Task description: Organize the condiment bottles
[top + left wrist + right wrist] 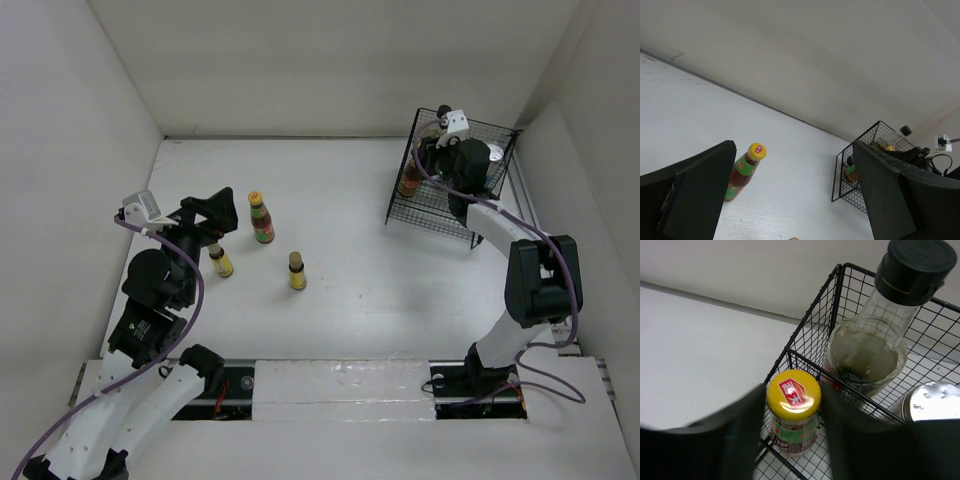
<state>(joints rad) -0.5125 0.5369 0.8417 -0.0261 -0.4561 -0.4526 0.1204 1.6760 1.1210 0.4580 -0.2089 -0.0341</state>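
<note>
1. A white table [350,200] is boxed in by plain white walls [330,60]; a black wire basket [440,215] stands in its far right corner.
2. The right gripper [792,390] reaches into the basket; its fingers [742,430] sit close on either side of a yellow-capped bottle [793,396] standing upright in the basket's corner; they are blurred, so I cannot tell whether they pinch it or only flank it.
3. Just behind that bottle in the same basket stands a black-capped bottle [880,340] of clear glass; a silver-lidded shaker [932,400] is beside it, partly cut off by the gripper.
4. The left gripper [794,147] hangs over the left side of the table with its fingers spread wide and nothing between them.
5. A red-sauce bottle [261,218] with a yellow cap stands upright on the table just beside the left gripper; it also shows in the left wrist view, next to one finger.
6. Two tiny yellow-labelled bottles stand upright nearer the arm bases: the left small bottle [220,261] close under the left arm; the right small bottle [297,271] apart from it, towards the table's middle.
</note>
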